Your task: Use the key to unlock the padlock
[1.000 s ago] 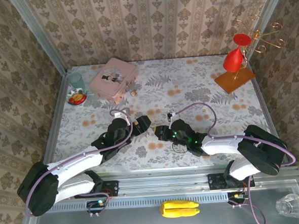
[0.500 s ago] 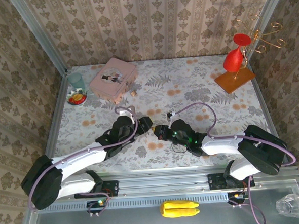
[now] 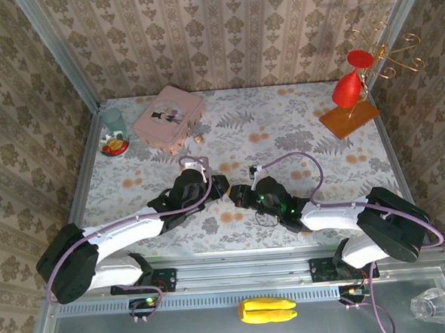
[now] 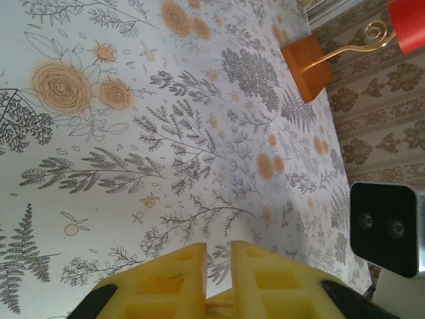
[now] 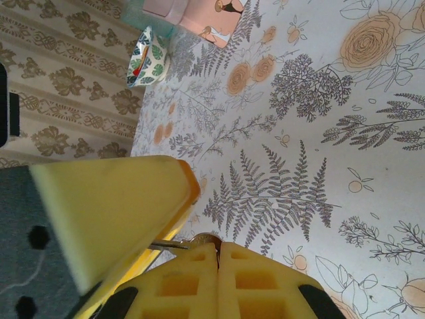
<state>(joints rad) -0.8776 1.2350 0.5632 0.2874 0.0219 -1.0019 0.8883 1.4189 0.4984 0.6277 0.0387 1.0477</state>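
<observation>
My two grippers meet tip to tip at the middle of the flowered table. The right gripper [image 3: 240, 196] [image 5: 218, 246] is shut on the key [image 5: 204, 238]. Its round silvery head sticks out at the fingertips, and its thin shaft runs left to the left gripper's yellow fingers [image 5: 113, 206]. The left gripper [image 3: 221, 188] [image 4: 218, 247] has its jaws almost together, with a brass-yellow bit low in the narrow gap. That bit and a small brass glint between the two grippers [image 3: 232, 194] look like a finger pad and part of the key. The padlock looks to be the small brass thing on the table by the pink tin.
A pink tin [image 3: 169, 117] stands at the back left, with a green glass [image 3: 114, 119] and a small patterned bowl [image 3: 115, 147] beside it. A red and gold wire stand on an orange wooden base [image 3: 349, 119] is at the back right. Patterned walls close in three sides.
The left arm has pushed forward and to the right, bringing its gripper closer against the right gripper. The right arm has held still with the key.
</observation>
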